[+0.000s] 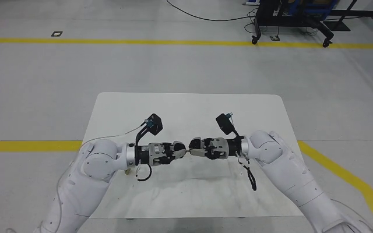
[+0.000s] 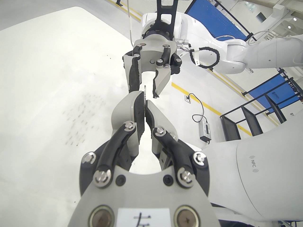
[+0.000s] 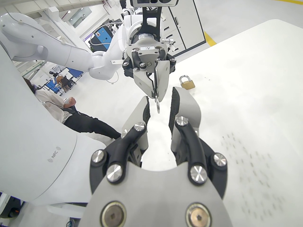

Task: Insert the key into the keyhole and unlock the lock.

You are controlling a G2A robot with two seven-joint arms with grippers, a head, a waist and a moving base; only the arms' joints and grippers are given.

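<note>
Left gripper [image 2: 144, 100] pinches key [image 3: 157, 103], right gripper [image 3: 161, 96] gapes around its ring end (padlock [image 3: 187, 83] lies apart): mistimed release could drop the key.

Padlock [image 3: 187, 83] on table [image 3: 248, 76]; key [image 3: 157, 102] above table

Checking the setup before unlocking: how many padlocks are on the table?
1: a brass padlock rests on the table beyond the left gripper, which holds the key. Others may be hidden.
</note>
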